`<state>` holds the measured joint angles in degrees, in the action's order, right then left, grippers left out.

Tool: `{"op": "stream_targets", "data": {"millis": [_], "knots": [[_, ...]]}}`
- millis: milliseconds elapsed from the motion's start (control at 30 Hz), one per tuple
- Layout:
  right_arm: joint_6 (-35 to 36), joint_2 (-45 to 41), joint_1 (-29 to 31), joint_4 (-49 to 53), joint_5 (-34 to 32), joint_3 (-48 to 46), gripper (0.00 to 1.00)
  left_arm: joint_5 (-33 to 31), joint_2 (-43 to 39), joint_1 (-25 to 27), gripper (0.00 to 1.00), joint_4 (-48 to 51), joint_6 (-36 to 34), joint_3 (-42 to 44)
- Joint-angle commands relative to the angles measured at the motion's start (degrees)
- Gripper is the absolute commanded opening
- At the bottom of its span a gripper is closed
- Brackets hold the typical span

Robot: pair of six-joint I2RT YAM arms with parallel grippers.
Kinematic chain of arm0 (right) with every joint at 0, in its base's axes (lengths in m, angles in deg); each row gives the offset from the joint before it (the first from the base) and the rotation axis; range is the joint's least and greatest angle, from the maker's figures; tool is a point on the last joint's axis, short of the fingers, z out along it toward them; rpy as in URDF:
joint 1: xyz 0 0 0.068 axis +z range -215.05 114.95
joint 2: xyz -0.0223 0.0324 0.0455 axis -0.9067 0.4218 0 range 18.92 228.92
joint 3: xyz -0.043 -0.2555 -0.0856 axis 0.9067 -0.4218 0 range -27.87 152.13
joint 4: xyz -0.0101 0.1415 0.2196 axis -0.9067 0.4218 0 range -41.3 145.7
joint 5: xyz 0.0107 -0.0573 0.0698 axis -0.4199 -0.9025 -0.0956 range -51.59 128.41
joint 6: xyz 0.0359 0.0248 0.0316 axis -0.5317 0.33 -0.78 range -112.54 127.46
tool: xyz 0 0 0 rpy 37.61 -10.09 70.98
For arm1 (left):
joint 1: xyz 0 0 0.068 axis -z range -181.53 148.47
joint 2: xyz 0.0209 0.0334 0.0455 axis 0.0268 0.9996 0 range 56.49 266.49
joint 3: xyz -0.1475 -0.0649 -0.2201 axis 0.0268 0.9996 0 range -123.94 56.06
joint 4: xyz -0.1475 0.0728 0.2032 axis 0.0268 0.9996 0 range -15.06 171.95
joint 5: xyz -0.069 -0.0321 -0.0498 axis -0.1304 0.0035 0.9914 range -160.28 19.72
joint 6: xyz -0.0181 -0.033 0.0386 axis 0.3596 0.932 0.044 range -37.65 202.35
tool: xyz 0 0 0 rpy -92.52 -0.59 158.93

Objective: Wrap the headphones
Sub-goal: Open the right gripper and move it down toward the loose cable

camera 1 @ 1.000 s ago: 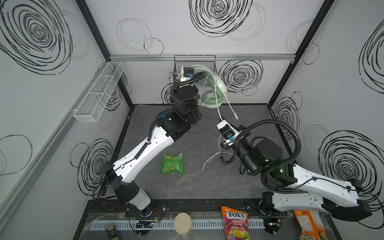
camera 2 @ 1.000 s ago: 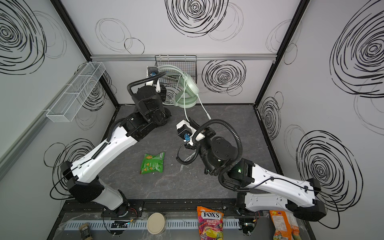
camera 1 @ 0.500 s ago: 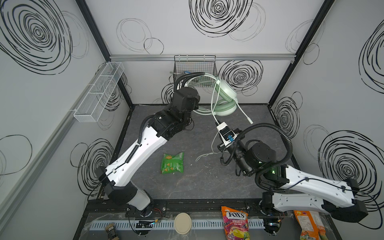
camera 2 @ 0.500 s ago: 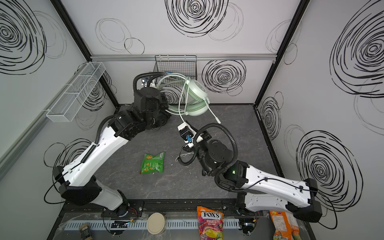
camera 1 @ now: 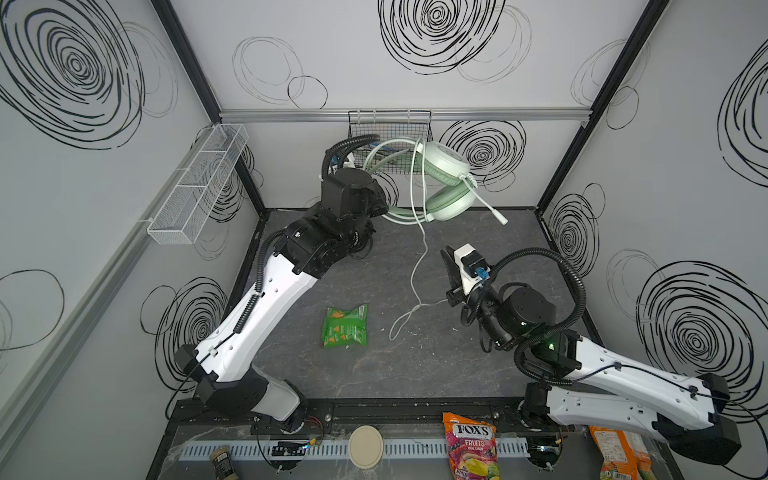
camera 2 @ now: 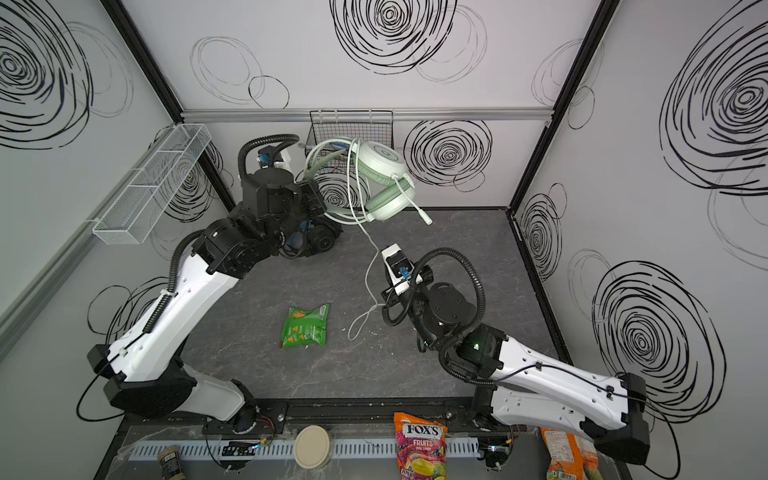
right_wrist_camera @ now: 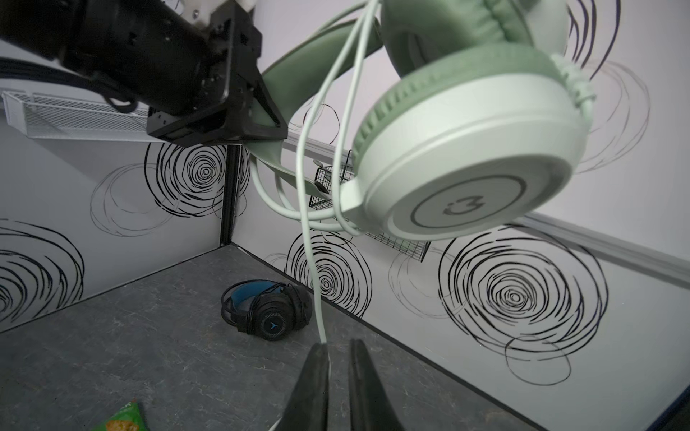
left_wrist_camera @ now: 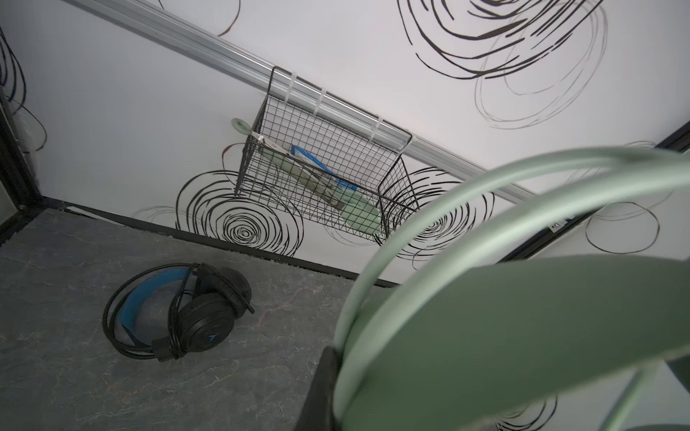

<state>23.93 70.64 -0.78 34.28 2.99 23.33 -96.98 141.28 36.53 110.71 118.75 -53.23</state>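
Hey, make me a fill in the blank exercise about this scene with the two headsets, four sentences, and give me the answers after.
1. The left gripper clamps the mint green headset by its ____.
2. The headband lining of the black headset is ____.
3. The pale cable hangs from the mint green headset down to the ____.
4. Between the two arms lies a snack bag coloured ____.
Missing words: headband, blue, table, green.

I am seeing mint-green headphones (camera 1: 446, 166) with a whitish cable (right_wrist_camera: 310, 261), black headphones (left_wrist_camera: 203, 317) showing a blue headband lining, a green snack bag (camera 1: 345, 326), white walls (camera 1: 374, 50) carrying black spiral scribbles, and dark grey marbled flooring (camera 1: 374, 365).
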Motion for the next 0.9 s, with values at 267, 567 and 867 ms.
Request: {"op": "stream_targets", "data": {"millis": [267, 567, 867], "knots": [[-25.58, -3.22, -8.87, 11.5, 11.46, 1.14, 0.55, 0.37, -1.39, -0.35, 0.0, -5.55, 0.77, -1.08], [-63.47, -2.61, -37.18, 34.9, 48.11, 6.9, 0.82, 7.4, -1.3, -6.04, 0.0, -8.42, -2.51, 2.13], [-87.25, 1.59, -45.98, 28.61, 69.21, 1.64, 0.96, 11.82, -0.68, -7.76, 0.0, -9.83, -2.82, 1.42]]}}
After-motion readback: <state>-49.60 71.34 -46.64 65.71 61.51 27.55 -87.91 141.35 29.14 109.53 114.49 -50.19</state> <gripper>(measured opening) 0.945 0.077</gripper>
